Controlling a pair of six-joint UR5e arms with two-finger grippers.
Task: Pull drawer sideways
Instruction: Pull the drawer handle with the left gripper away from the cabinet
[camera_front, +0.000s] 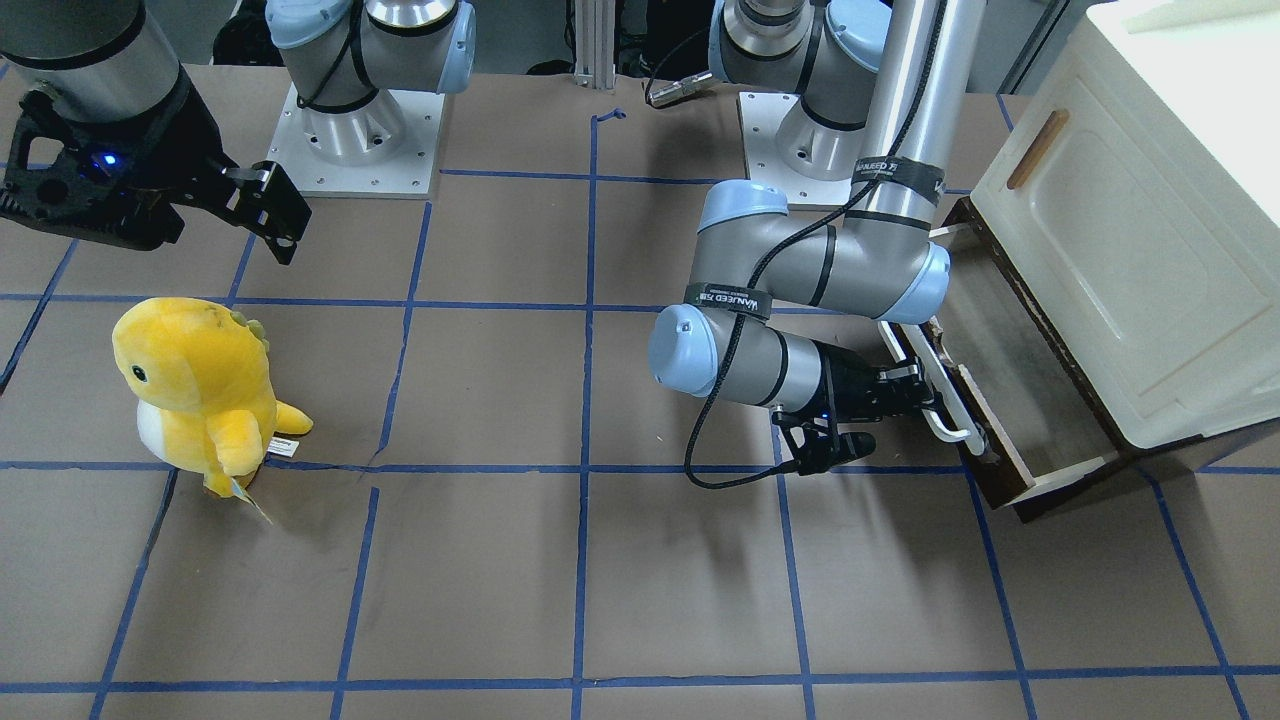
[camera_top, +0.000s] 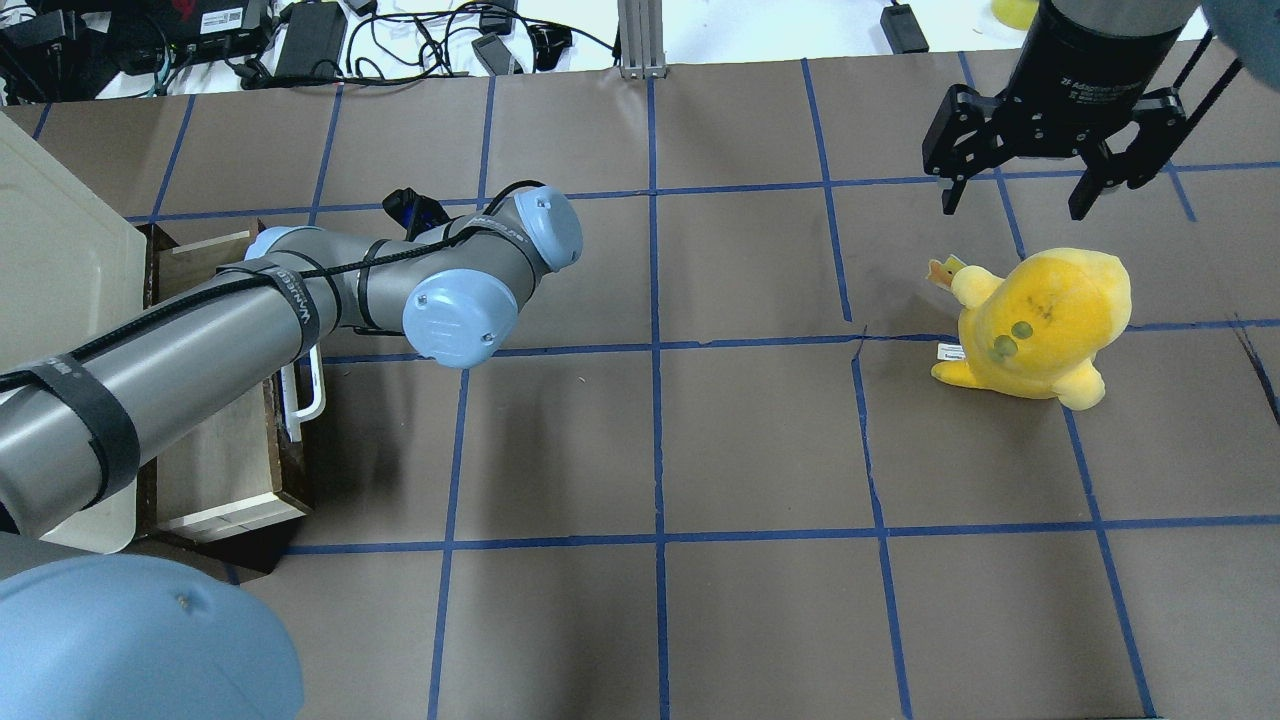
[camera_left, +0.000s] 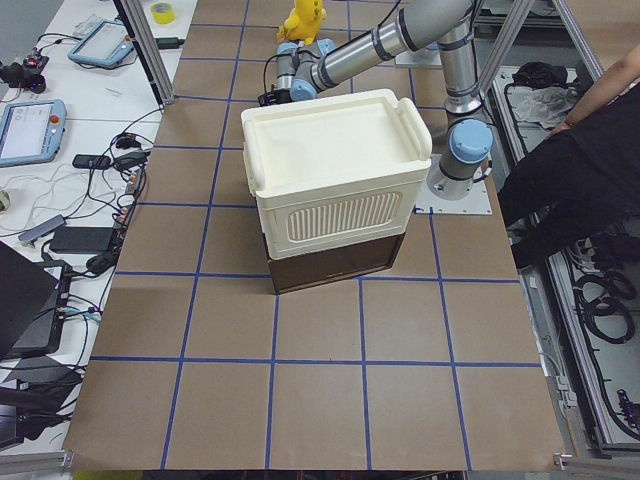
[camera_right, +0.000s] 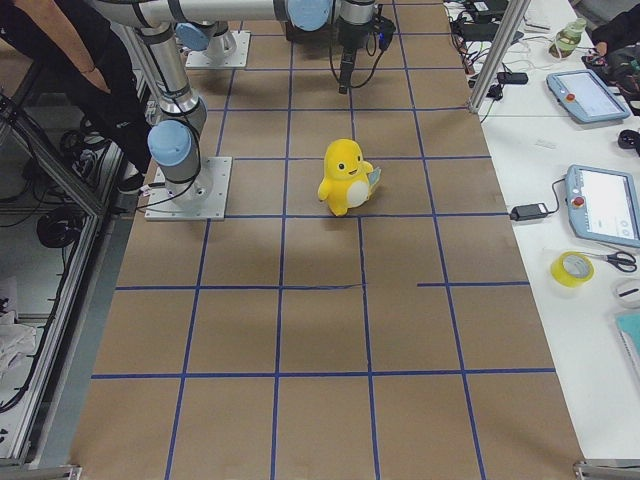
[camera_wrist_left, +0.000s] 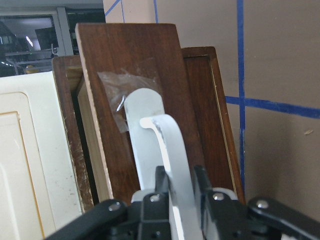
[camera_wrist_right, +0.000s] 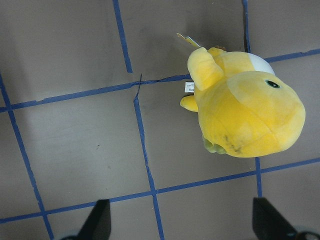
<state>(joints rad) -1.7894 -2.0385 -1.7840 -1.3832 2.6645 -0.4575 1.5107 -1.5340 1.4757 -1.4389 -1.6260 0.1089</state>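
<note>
The drawer (camera_front: 1010, 390) has a dark brown front, a long white bar handle (camera_front: 940, 395) and a greyish bottom. It stands pulled out from under the cream cabinet (camera_front: 1150, 230). It also shows in the overhead view (camera_top: 225, 455). My left gripper (camera_front: 925, 385) is shut on the white handle; in the left wrist view the fingers (camera_wrist_left: 202, 187) clamp the bar (camera_wrist_left: 172, 160) against the brown front (camera_wrist_left: 135, 90). My right gripper (camera_top: 1020, 190) is open and empty, held above the table beyond the toy.
A yellow plush toy (camera_front: 195, 390) stands on the brown table, also in the overhead view (camera_top: 1040, 325) and right wrist view (camera_wrist_right: 245, 107). The cream cabinet door has a small wooden handle (camera_front: 1037, 148). Blue tape lines grid the table. A person (camera_left: 580, 150) stands behind the robot.
</note>
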